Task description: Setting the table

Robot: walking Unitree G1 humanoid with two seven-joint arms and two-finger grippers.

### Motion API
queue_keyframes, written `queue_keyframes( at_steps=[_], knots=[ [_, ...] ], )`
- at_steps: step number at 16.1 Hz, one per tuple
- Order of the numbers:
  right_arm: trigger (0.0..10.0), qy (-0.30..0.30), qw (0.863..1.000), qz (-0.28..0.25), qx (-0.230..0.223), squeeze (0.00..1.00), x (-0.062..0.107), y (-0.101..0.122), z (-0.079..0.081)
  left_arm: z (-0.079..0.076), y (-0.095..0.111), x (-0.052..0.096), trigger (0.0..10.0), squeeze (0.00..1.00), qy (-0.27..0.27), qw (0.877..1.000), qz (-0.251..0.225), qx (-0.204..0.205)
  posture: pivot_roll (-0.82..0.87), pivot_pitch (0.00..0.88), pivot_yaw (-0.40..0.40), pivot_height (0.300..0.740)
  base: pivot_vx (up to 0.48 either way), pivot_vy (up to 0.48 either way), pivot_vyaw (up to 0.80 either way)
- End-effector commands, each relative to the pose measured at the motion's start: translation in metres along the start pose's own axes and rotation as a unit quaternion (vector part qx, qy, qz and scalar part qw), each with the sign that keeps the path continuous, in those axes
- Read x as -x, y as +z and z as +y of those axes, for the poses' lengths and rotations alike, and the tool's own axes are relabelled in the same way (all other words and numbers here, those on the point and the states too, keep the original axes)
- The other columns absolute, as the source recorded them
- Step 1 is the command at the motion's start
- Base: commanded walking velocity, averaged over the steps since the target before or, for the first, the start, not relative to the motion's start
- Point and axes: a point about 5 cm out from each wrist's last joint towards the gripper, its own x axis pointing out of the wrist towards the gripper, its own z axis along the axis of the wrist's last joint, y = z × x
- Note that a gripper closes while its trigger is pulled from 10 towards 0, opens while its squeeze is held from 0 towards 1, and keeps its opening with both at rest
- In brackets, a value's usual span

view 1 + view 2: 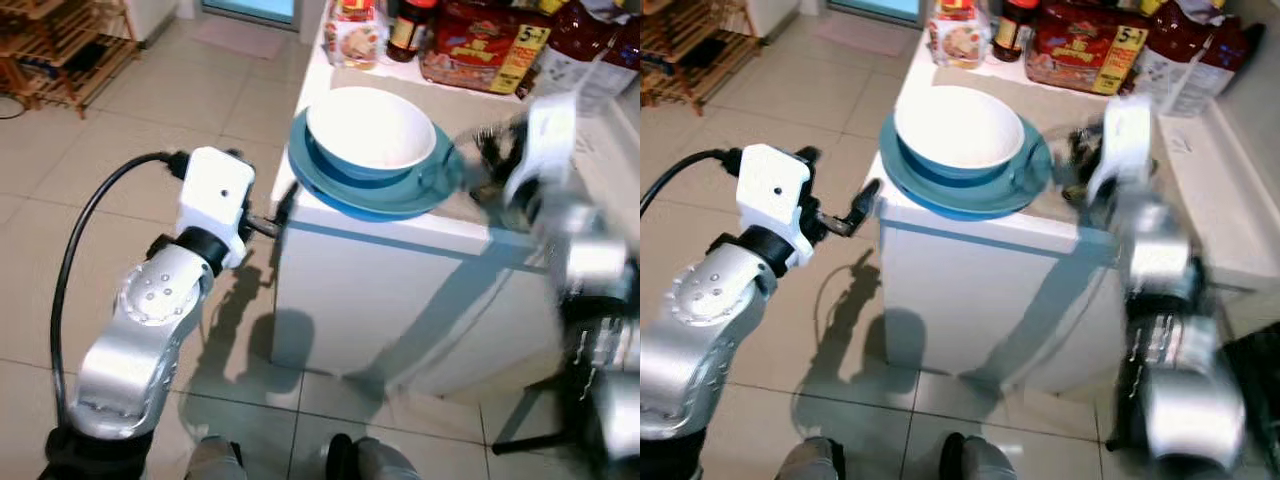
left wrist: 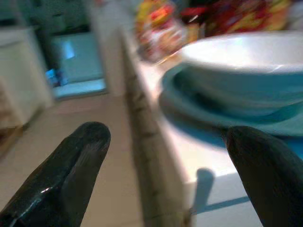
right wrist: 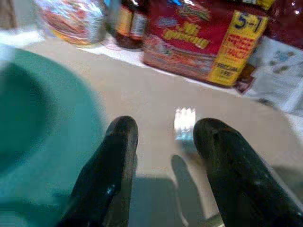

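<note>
A white bowl (image 1: pixel 370 130) with a blue outside sits in a blue plate (image 1: pixel 335 192) at the front left corner of a white counter (image 1: pixel 420 228). The plate's rim hangs slightly over the counter's edge. My left gripper (image 1: pixel 284 206) is off the counter's left side, just below the plate's rim, open with nothing between its fingers (image 2: pixel 71 161). My right gripper (image 1: pixel 1075 165), blurred, hovers over the counter just right of the plate. Its fingers (image 3: pixel 116 156) stand apart above a fork lying on the top, holding nothing; the plate (image 3: pixel 42 123) lies beside them.
At the back of the counter stand a red snack bag (image 1: pixel 490 45), dark bottles (image 1: pixel 410 25) and a jar (image 1: pixel 355 38). A wooden rack (image 1: pixel 60 50) stands on the tiled floor at far left. My feet (image 1: pixel 300 460) are close to the counter's front.
</note>
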Motion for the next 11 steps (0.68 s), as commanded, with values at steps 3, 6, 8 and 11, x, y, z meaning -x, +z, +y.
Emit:
queue_keyframes(
  at_steps=[3, 6, 8, 11],
  knots=[
    [10.0, -0.024, 0.996, -0.077, -0.032, 0.00, 0.024, 0.033, 0.002, -0.006, 0.006, -0.012, 10.0, 0.00, 0.004, 0.999, -0.023, 0.032, 0.09, 0.051, -0.095, 0.740, 0.000, 0.000, 0.00],
    [10.0, 0.004, 0.993, -0.078, -0.088, 0.20, 0.031, 0.038, 0.020, -0.006, 0.010, -0.023, 10.0, 0.00, -0.006, 0.998, -0.039, 0.040, 0.08, 0.036, -0.066, 0.740, 0.000, 0.000, 0.00],
    [10.0, 0.041, 0.984, -0.040, -0.167, 1.00, 0.010, 0.046, 0.033, -0.010, 0.012, -0.026, 10.0, 0.00, -0.030, 0.998, -0.045, 0.029, 0.09, 0.024, -0.067, 0.740, 0.000, 0.000, 0.00],
    [10.0, 0.081, 0.979, 0.024, -0.185, 1.00, -0.027, 0.050, 0.040, -0.011, 0.015, -0.022, 10.0, 0.00, -0.074, 0.996, -0.050, 0.010, 0.12, 0.020, -0.087, 0.740, 0.000, 0.000, 0.00]
  ],
)
